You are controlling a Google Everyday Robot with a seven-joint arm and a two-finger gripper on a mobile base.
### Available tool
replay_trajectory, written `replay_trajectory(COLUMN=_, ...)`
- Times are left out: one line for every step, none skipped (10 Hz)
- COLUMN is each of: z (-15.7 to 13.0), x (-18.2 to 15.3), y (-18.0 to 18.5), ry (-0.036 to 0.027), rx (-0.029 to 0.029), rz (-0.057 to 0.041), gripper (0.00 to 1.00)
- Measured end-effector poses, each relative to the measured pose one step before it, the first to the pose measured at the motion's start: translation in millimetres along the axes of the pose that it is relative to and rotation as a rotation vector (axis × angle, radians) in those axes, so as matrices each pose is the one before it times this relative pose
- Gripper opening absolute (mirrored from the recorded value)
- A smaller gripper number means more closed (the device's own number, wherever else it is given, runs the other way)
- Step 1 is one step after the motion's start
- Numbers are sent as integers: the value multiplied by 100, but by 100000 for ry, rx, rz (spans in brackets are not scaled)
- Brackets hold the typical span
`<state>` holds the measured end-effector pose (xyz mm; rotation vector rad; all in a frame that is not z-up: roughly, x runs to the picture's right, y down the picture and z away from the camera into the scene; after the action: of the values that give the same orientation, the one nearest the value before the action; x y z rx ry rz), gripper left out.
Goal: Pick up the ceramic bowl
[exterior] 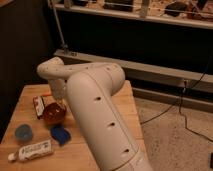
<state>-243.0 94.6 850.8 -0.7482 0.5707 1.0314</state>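
A dark room with a long metal rail (150,70) running along the back wall lies behind a light wooden table (30,95), and black cables (170,112) trail over the speckled floor at the table's 3 o'clock side. The robot's thick white arm (97,115) rises from the lower edge of the view, bends at an elbow above the table's far left part and turns downward.

At the arm's end the gripper (59,103) hangs straight down over the ceramic bowl (53,115), meeting the bowl's outline at about 1 o'clock on its rim. The wrist hides most of it, but it is nearly closed and still closing; whether it touches the bowl cannot be told.

The ceramic bowl sits upright on the table's left half, glossy orange-red. A red and white packet (39,106) lies just beside it at 10 o'clock. A round blue cup (23,132) stands near it at 8 o'clock. A dark blue flat object (60,135) lies close at 5 o'clock, beside the arm. A white tube (32,150) lies on its side at 7 o'clock, near the table's front edge.
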Motion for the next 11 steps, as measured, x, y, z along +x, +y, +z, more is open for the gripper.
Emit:
replay_trajectory(z=-22, x=-100, y=48, ry=347, rx=113, rz=-212, gripper=1)
replay_trajectory(z=1, x=-66, y=25, ry=208, rx=169, rz=-89, gripper=0)
replay_trajectory(z=-6, x=-49, y=12, ry=144, rx=274, rz=-68, gripper=0)
replay_trajectory(z=44, x=-62, y=-23, ry=215, rx=538, rz=-3, gripper=0)
replay_trajectory(z=53, x=-40, y=8, ry=177, rx=502, rz=-74, gripper=0)
replay_trajectory(z=56, x=-42, y=25, ry=189, rx=466, rz=-52, gripper=0)
replay_trajectory(z=69, x=-63, y=-4, ry=107, rx=495, rz=40, gripper=0)
replay_trajectory(z=5, x=-47, y=23, ry=-16, rx=199, rz=52, gripper=2)
replay_trajectory(z=21, x=-50, y=-3, ry=-94, rx=292, rz=-62, gripper=10)
replay_trajectory(z=-10, x=-28, y=51, ry=-105, rx=198, rz=-166, gripper=21)
replay_trajectory(z=-37, x=-26, y=49, ry=-200, rx=41, rz=-115, gripper=31)
